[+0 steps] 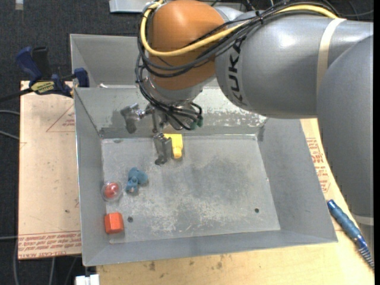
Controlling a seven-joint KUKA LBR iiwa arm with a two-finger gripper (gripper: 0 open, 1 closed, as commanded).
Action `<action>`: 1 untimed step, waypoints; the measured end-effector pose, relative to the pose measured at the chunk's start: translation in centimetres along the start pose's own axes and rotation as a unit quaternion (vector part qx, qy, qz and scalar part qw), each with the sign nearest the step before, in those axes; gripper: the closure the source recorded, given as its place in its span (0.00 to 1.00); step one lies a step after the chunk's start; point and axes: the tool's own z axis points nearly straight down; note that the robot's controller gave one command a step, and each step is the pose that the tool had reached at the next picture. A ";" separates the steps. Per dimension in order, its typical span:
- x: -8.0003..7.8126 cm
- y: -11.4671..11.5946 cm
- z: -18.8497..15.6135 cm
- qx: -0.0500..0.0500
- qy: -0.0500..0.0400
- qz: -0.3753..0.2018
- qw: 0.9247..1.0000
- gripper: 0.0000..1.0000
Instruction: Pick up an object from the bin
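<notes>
My gripper (145, 136) hangs below the orange wrist cover over the back of the bin floor, left of centre. Its two grey fingers (160, 151) stand apart, open, with nothing between them. A small yellow block (175, 145) lies just right of the nearer finger, outside the gap; whether it touches the finger I cannot tell. A blue lumpy piece (136, 180) lies on the floor a little in front and to the left of the gripper.
A pink-red ball (111, 190) and an orange-red cube (113, 222) sit near the bin's front left corner. The big grey arm spans the view's upper right, above the bin's back wall and right side.
</notes>
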 end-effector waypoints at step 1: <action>1.9 2.0 6.4 -0.001 0.004 -0.101 0.995 0.00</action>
